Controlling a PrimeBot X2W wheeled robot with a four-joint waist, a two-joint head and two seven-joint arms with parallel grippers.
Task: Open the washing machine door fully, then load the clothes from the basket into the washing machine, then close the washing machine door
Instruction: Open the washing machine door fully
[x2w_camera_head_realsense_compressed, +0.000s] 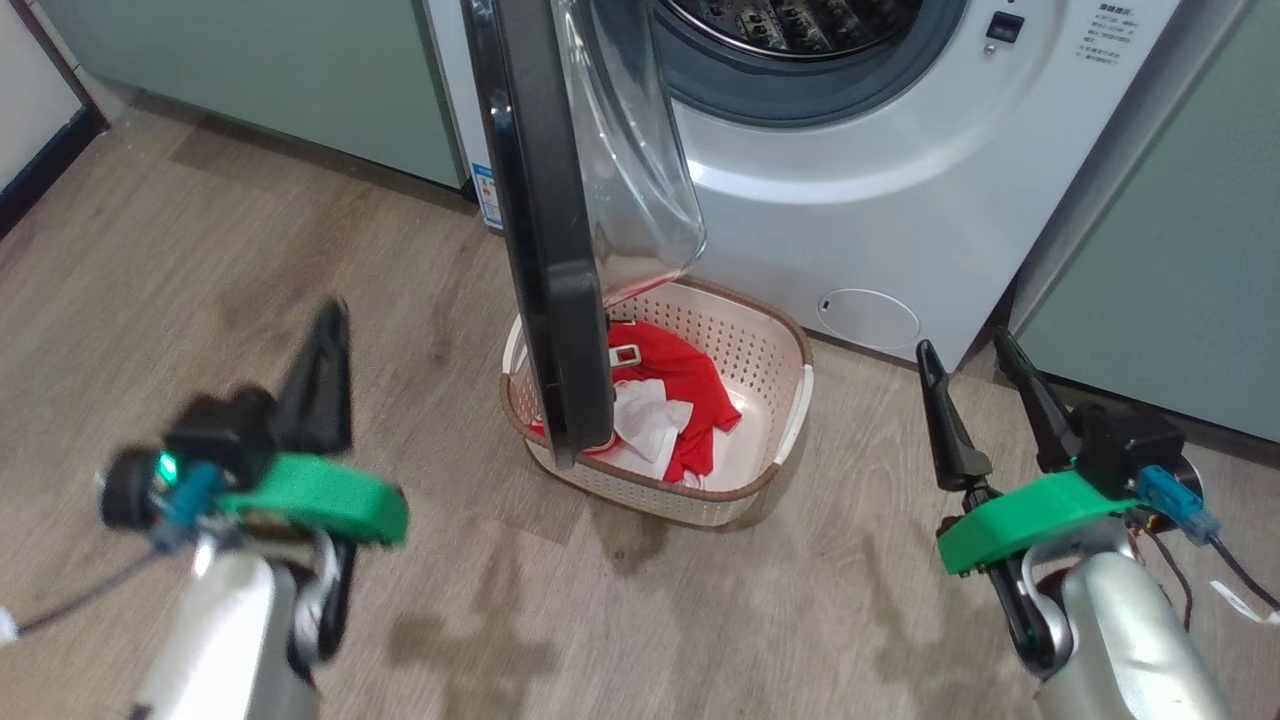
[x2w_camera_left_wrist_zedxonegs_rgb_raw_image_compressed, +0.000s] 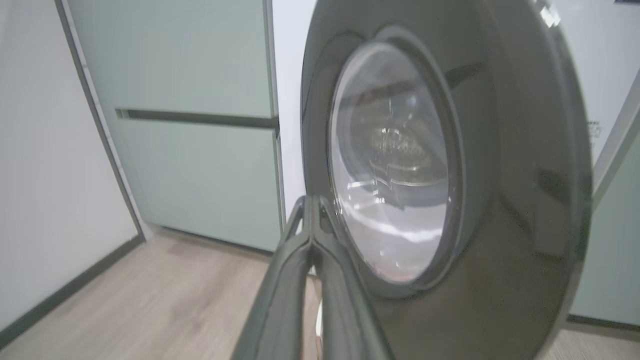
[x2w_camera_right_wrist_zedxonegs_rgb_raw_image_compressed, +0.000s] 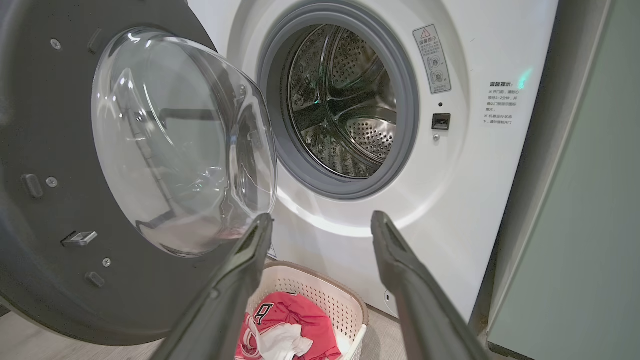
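Observation:
The washing machine (x2w_camera_head_realsense_compressed: 900, 200) stands at the back with its steel drum (x2w_camera_right_wrist_zedxonegs_rgb_raw_image_compressed: 345, 105) exposed. Its round black door (x2w_camera_head_realsense_compressed: 545, 230) is swung out about edge-on to me, over the basket (x2w_camera_head_realsense_compressed: 775, 345), glass bowl (x2w_camera_right_wrist_zedxonegs_rgb_raw_image_compressed: 180, 140) facing the machine. The red and white clothes (x2w_camera_head_realsense_compressed: 670, 400) lie in the cream basket (x2w_camera_right_wrist_zedxonegs_rgb_raw_image_compressed: 345, 305) on the floor. My left gripper (x2w_camera_head_realsense_compressed: 325, 330) is shut and empty, out on the floor left of the door, fingers (x2w_camera_left_wrist_zedxonegs_rgb_raw_image_compressed: 310, 240) pressed together facing the door's outer face (x2w_camera_left_wrist_zedxonegs_rgb_raw_image_compressed: 500, 175). My right gripper (x2w_camera_head_realsense_compressed: 970, 365) stands open and empty, right of the basket.
Pale green cabinets (x2w_camera_head_realsense_compressed: 270, 70) flank the machine on both sides, the right one (x2w_camera_head_realsense_compressed: 1180, 260) close to my right gripper. A white wall with a dark skirting (x2w_camera_left_wrist_zedxonegs_rgb_raw_image_compressed: 50, 305) runs along the far left. Wooden floor (x2w_camera_head_realsense_compressed: 600, 620) lies between me and the basket.

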